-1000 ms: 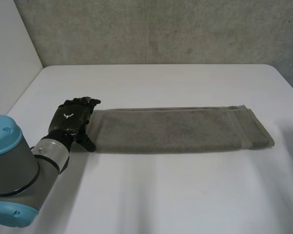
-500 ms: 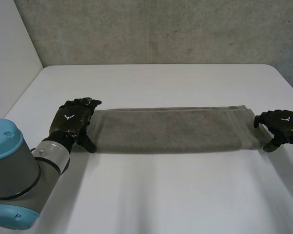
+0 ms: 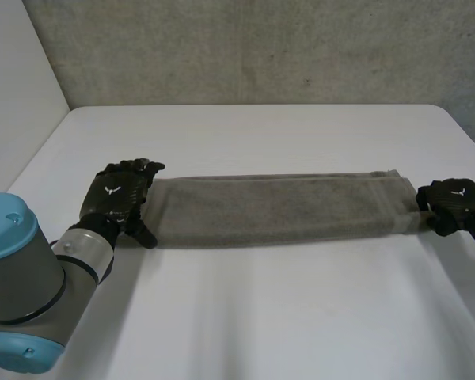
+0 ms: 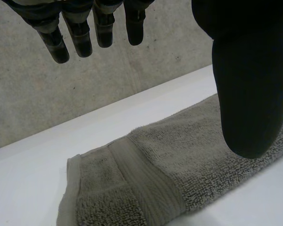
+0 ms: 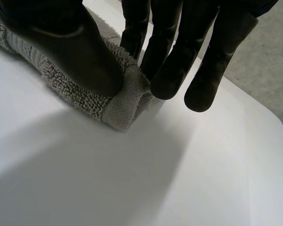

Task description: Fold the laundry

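A white table (image 3: 253, 317) with rounded far corners carries one thing: a grey-green towel (image 3: 277, 210), folded into a long narrow strip. It lies flat across the table's middle, running from 9 o'clock to 3 o'clock, a woven band crossing each end.

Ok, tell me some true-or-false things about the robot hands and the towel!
1. The towel lies in a long strip on the table. True.
2. The right hand pinches one end of the towel. True.
3. The left hand is balled into a fist. False: its fingers are straight, and it holds nothing.
4. Both hands are at the same end of the towel. False: they are at opposite ends.
5. The towel is bright red. False: it is grey-brown.
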`<action>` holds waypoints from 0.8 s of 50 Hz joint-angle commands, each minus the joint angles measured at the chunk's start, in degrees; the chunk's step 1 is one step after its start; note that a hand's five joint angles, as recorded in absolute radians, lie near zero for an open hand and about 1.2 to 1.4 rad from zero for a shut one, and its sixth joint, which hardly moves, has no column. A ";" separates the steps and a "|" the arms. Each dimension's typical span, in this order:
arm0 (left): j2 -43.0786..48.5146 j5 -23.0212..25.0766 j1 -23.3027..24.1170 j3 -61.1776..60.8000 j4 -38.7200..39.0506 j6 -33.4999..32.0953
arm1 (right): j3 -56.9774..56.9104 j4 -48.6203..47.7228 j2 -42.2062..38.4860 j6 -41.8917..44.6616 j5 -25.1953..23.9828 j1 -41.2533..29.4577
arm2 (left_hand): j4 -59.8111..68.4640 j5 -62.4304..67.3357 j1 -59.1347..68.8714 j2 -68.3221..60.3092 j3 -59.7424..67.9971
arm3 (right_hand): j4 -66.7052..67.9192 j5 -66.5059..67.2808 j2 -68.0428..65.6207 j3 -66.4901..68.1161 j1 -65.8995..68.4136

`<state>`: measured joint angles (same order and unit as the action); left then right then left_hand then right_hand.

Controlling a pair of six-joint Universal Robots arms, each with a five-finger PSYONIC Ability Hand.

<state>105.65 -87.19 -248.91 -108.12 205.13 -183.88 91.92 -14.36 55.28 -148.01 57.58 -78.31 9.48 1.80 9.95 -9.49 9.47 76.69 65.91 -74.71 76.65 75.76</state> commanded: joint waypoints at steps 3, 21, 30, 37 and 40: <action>0.00 0.00 0.00 0.01 0.00 -0.07 | -2.62 0.39 0.44 0.01 8.05 0.70 | 0.52 -1.80 0.05 -0.51 0.53 | 3.31 4.09 -5.29 3.35 4.24; 0.00 0.00 -0.09 -0.08 0.09 0.01 | -12.56 7.24 12.22 0.53 16.08 -12.30 | 0.52 -1.80 0.05 -0.51 0.53 | 3.31 4.09 -5.29 3.35 4.24; -0.09 -0.18 -0.09 -0.08 0.09 0.01 | -24.23 8.21 4.34 1.32 22.04 -43.01 | 0.52 -1.80 0.05 -0.51 0.53 | 3.31 4.09 -5.29 3.35 4.24; 0.00 -0.18 0.00 -0.08 0.09 0.01 | -30.66 11.11 -7.82 3.26 23.20 -55.11 | 0.52 -1.80 0.05 -0.51 0.53 | 3.31 4.09 -5.29 3.35 4.24; 0.00 -0.26 0.00 -0.08 0.09 0.01 | -32.86 12.52 -12.21 4.40 23.72 -57.22 | 0.52 -1.80 0.05 -0.51 0.53 | 3.31 4.09 -5.29 3.35 4.24</action>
<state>105.62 -87.38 -248.93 -108.20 205.23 -183.86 63.18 -4.28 51.88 -145.55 80.62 -130.35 9.48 1.80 9.95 -9.48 9.47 76.70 65.92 -75.70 76.94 76.00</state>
